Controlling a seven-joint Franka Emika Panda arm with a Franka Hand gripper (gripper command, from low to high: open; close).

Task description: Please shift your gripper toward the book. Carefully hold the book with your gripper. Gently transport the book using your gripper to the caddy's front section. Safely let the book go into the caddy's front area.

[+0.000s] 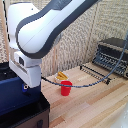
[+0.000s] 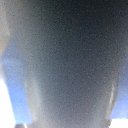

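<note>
In the exterior view the white arm reaches down at the left. Its gripper (image 1: 26, 87) sits at the upper edge of the dark navy-blue book (image 1: 12, 95) and appears shut on it. The book stands upright, its lower part down at the black caddy (image 1: 30, 116) in the bottom-left corner. Only one blue-tipped finger shows; the other is hidden behind the book. The wrist view is blurred: a dark grey-blue surface, the book (image 2: 65, 60), fills nearly all of it, very close to the camera.
A red cup (image 1: 66, 88) stands on the wooden table (image 1: 95, 102) just to the exterior view's right of the caddy. A yellow object (image 1: 62, 76) lies behind it. A black wire rack (image 1: 95, 72) and a dark toaster oven (image 1: 112, 55) stand at the right.
</note>
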